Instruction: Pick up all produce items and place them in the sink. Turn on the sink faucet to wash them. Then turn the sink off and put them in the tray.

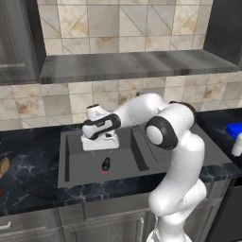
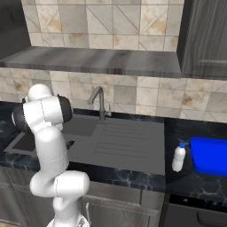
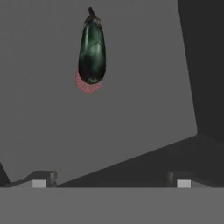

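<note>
A dark green-black oval produce item (image 1: 106, 164) lies on the floor of the dark grey sink (image 1: 80, 165), partly over the red drain mark (image 3: 87, 84). In the hand view this produce item (image 3: 92, 46) lies well ahead of the fingertips (image 3: 39, 183). My gripper (image 1: 100, 145) hovers above the back of the basin, pointing down, open, with nothing between its fingers (image 3: 111, 183). The faucet (image 2: 99, 101) stands behind the ribbed drainboard (image 2: 128, 142). The blue tray (image 2: 209, 155) rests on the counter to the right.
A small white bottle (image 2: 178, 158) stands between the drainboard and the tray. A tan-brown oblong item (image 1: 4, 166) lies on the counter at the far left. A shelf and dark cabinets hang on the tiled wall.
</note>
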